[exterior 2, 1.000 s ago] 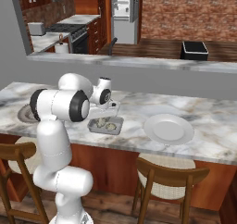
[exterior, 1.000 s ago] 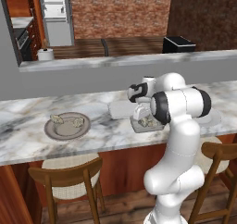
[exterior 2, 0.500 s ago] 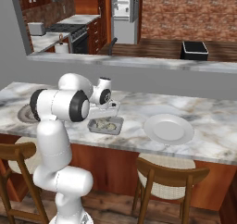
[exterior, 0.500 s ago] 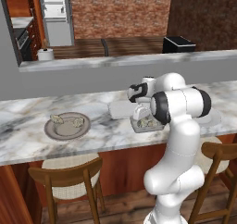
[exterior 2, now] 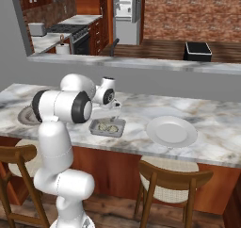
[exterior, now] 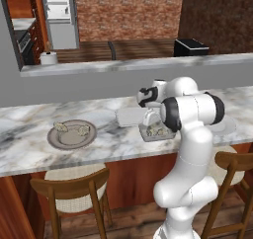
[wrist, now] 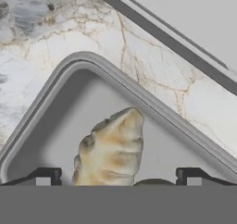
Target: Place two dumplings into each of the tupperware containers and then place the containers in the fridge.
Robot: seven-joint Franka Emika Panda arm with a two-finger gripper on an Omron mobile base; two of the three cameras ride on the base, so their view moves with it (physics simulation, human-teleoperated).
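Dumpling (wrist: 111,149) lies on floor of near tupperware container (wrist: 55,121), in hand view btwn the two finger tips but touching neither; gripper (wrist: 118,179) spread wide, holding nothing. In base views that container (exterior: 157,133) sits at front of marble counter (exterior: 29,149) w/ two dumplings in it, gripper just above. Second container (exterior: 129,117) just beside it, toward the back-left, contents can't tell. Grey-brown plate (exterior: 72,134) well to the left w/ two more dumplings (exterior: 61,127) on it. White plate (exterior 2: 172,131) to the right of the near container. Fridge (exterior: 58,11) far back, across the room, door open. Wooden stools (exterior: 74,193) under counter edge.
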